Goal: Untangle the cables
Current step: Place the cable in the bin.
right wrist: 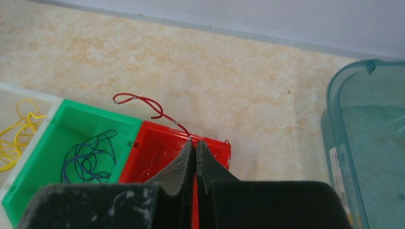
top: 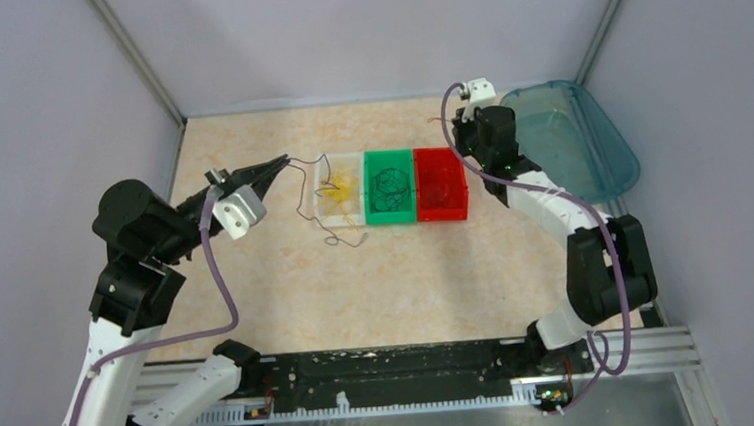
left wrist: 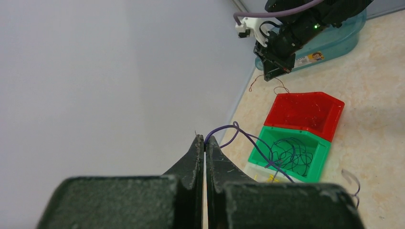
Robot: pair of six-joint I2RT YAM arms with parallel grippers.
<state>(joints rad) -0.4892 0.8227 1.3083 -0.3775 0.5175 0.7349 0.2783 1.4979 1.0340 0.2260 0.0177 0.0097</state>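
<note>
My left gripper (top: pixel 283 165) is shut on a thin dark purple wire (left wrist: pixel 237 130), held above the table left of the bins. The wire runs right over the clear bin (top: pixel 353 216) of yellow wires (top: pixel 337 189), and its loose end hangs in the air. My right gripper (right wrist: pixel 194 143) is shut on a thin red wire (right wrist: pixel 143 101), held just above the far edge of the red bin (right wrist: pixel 135 168). The wire curls up and to the left. Dark purple wires (right wrist: pixel 88 157) lie in the green bin (top: pixel 391 218).
The three small bins stand in a row at mid-table: clear, green, then red (top: pixel 442 213). A teal plastic tub (top: pixel 589 143) stands at the far right, close behind my right arm. Grey walls close in the left, back and right sides.
</note>
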